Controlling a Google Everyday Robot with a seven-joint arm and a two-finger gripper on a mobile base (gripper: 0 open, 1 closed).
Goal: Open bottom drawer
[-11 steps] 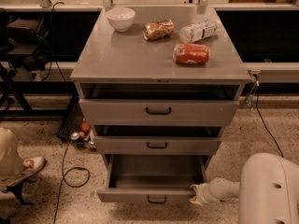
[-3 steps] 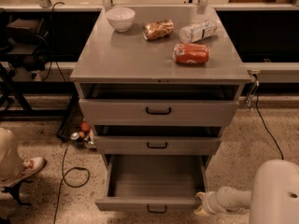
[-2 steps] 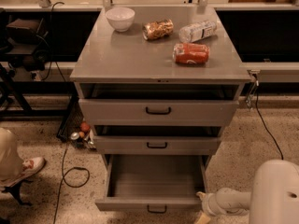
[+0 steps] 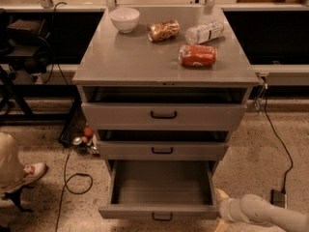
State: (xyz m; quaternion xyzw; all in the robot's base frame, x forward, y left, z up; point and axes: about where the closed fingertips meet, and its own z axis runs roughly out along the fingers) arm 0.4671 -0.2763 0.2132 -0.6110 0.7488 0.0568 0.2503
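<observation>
- Find the bottom drawer (image 4: 145, 210) lowest in the grey cabinet (image 4: 120, 57), drawn far forward, with its bare inside exposed and its small black handle (image 4: 162, 217) at the lower edge of view.
- Judge the opening as done or very nearly so, going by the wide stretch of drawer floor on show.
- Spot the gripper (image 4: 222, 204) just beside the drawer's right front corner, low near the floor, at the end of the white arm (image 4: 263, 211). It is released; cannot tell whether touching the front panel.
- Next, in all likelihood: back off to the right without clipping the corner or nudging the drawer back in.
- Leave alone the middle drawer (image 4: 161, 150) and top drawer (image 4: 163, 115) above, both close to shut.
- Note on the cabinet top a white bowl (image 4: 124, 18), a gold-brown can on its side, a plastic bottle (image 4: 205, 32) lying down and a red can (image 4: 198, 55) on its side, all well apart from the work.
- Mind the cable (image 4: 277, 144) and small black box (image 4: 279, 197) on the floor behind the arm, and a shoe (image 4: 30, 171) at far left.
</observation>
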